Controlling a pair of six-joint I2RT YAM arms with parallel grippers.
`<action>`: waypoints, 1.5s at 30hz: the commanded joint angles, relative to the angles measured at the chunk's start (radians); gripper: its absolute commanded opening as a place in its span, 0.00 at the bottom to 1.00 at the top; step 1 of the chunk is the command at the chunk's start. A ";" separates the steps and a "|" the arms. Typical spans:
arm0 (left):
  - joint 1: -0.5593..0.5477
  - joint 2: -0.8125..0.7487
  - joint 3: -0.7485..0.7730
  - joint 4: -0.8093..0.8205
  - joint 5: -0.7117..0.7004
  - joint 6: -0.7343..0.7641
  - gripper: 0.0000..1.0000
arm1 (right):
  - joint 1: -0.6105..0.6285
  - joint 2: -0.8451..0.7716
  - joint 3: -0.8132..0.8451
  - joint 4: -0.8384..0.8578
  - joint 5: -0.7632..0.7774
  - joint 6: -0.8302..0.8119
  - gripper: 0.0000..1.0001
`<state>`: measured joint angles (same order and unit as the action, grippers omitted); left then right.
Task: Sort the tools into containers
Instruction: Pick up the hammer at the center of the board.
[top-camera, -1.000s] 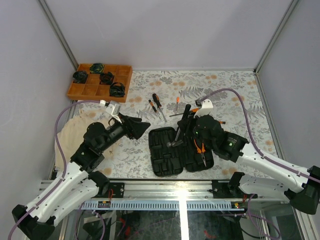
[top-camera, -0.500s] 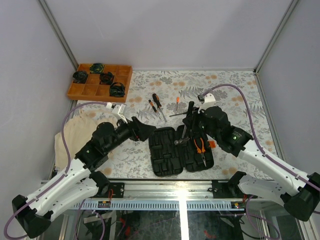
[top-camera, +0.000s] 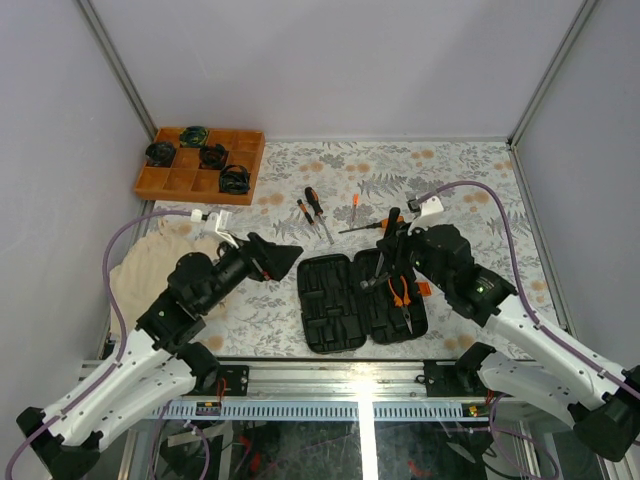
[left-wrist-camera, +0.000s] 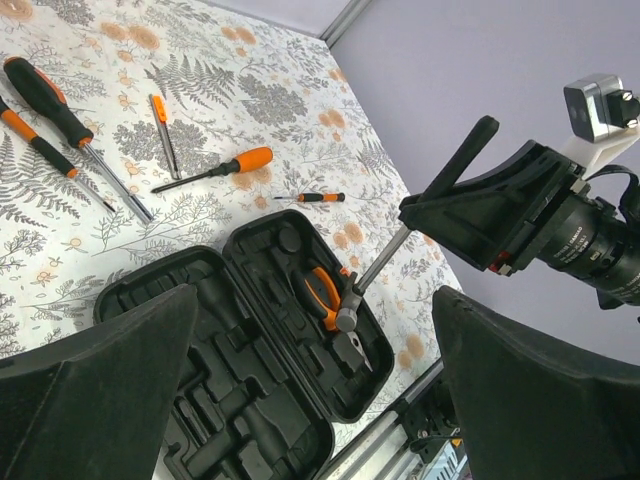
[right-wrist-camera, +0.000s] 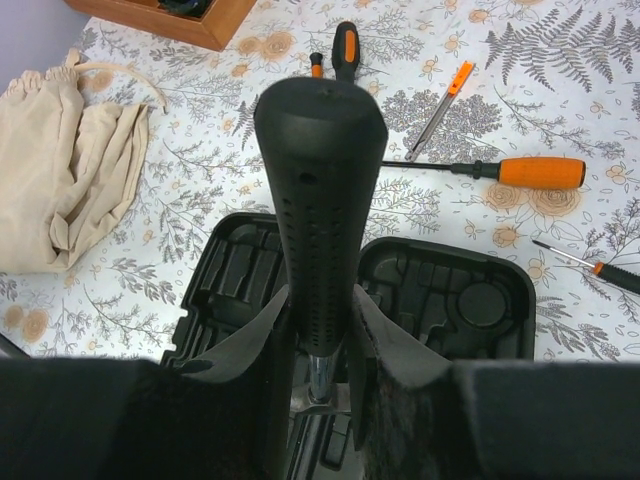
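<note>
The black tool case (top-camera: 333, 302) lies open on the patterned table, and also shows in the left wrist view (left-wrist-camera: 200, 340). Orange-handled pliers (top-camera: 402, 300) lie in its right half. My right gripper (top-camera: 392, 245) is shut on the hammer's black handle (right-wrist-camera: 320, 200). The handle stands steeply, and the steel head (left-wrist-camera: 348, 315) hangs low over the right half by the pliers (left-wrist-camera: 325, 292). My left gripper (top-camera: 280, 256) is open and empty at the case's left edge. Several screwdrivers lie behind the case: a black-orange one (top-camera: 314, 203), a thin one (top-camera: 303, 212), a small orange one (top-camera: 354, 208) and an orange-handled one (right-wrist-camera: 540, 172).
An orange gridded tray (top-camera: 165, 182) with round black-green coils stands at the far left. A beige cloth bag (top-camera: 150, 265) lies left of my left arm. A tiny screwdriver (right-wrist-camera: 610, 275) lies right of the case. Grey walls close in the table.
My right gripper has shifted a little right with the hammer, whose head stays over the case's right half. My left arm went forward, then drew back slightly.
</note>
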<state>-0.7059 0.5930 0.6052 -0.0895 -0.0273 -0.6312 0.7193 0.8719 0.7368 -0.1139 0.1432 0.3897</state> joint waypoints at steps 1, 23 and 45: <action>0.001 0.011 -0.001 0.017 0.008 0.018 1.00 | -0.012 0.020 0.055 0.050 -0.036 -0.017 0.00; -0.173 0.199 -0.056 0.328 0.328 0.056 0.85 | -0.012 0.007 0.056 0.299 -0.545 0.079 0.00; -0.178 0.215 -0.054 0.490 0.578 0.120 0.62 | -0.012 0.042 0.058 0.652 -0.953 0.356 0.00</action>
<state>-0.8764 0.7948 0.5468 0.3008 0.4969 -0.5190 0.7105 0.9054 0.7532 0.3553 -0.7105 0.6502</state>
